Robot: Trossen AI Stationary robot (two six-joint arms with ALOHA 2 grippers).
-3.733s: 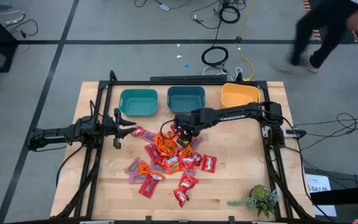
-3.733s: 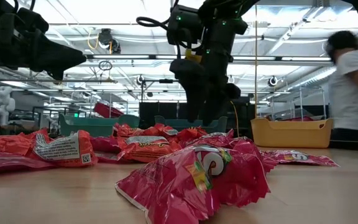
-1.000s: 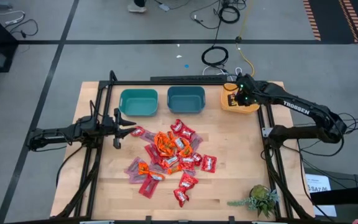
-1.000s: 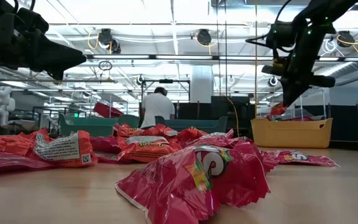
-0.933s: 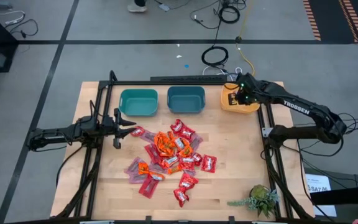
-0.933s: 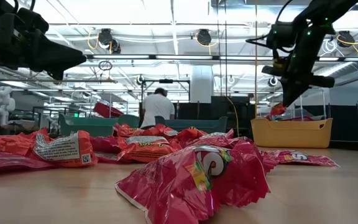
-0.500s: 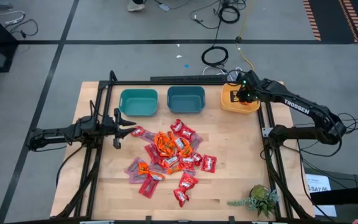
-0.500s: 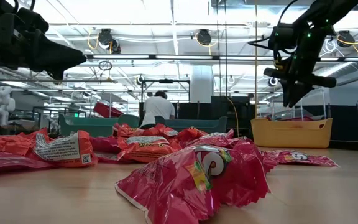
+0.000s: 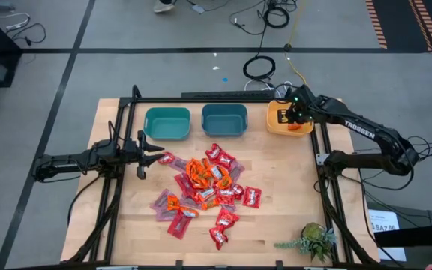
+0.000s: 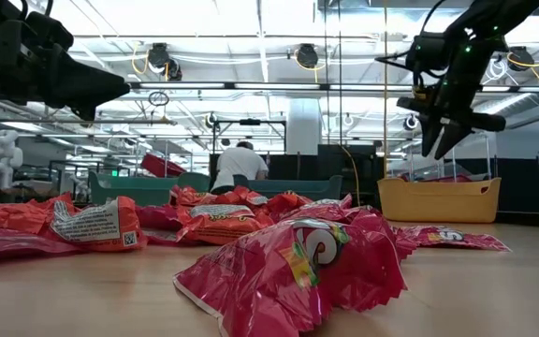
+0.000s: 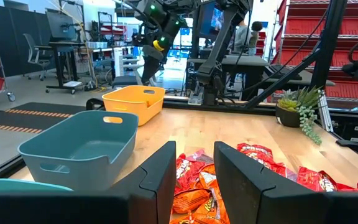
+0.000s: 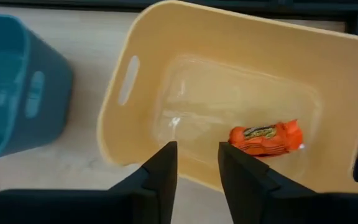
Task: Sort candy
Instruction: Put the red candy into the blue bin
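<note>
While the wooden table (image 9: 276, 217) spreads under me, the yellow bin (image 12: 229, 74) sits at its far right corner beside two teal bins (image 9: 224, 120), and my right claw (image 12: 196, 163) hangs over it with fingers parted, holding nothing; one orange candy (image 12: 266, 138) lies inside that bin, the rest of the candy pile (image 9: 205, 187) lies mid-table, and my left claw (image 11: 194, 163) waits beside it, parted and empty

bright, even light from ceiling strips (image 10: 204, 19) blown out white in the low view. shadows on the bench (image 9: 276, 225) are soft. the nearest candy (image 10: 293, 267) there is sharp. the yellow bin (image 12: 229, 93) shows a pale glare patch.
</note>
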